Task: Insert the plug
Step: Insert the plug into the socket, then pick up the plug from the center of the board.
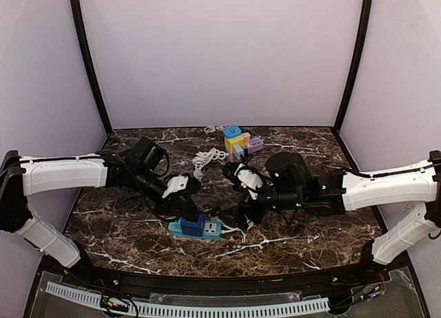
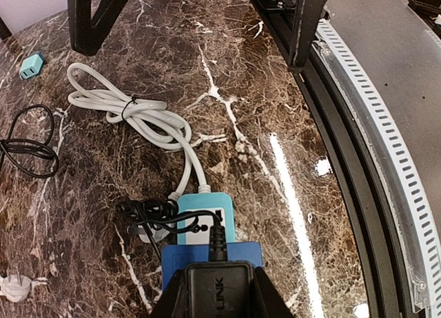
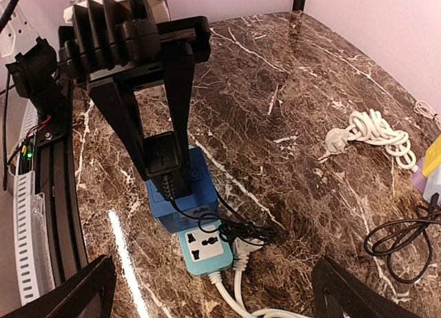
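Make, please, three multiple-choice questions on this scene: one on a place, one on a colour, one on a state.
1. Where is the black adapter?
A. in the left gripper's jaws, over the power strip
B. inside a drawer
C. on a shelf

2. The power strip's cable is:
A. red
B. white
C. green

3. The right gripper is:
A. shut on a cord
B. shut on the strip
C. open, empty

Key: 1A, the jaws clamp it; 2B, a white coil leaves the strip; 3C, its jaws stand wide apart.

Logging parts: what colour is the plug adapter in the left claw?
The plug adapter is black; the right wrist view shows it best.
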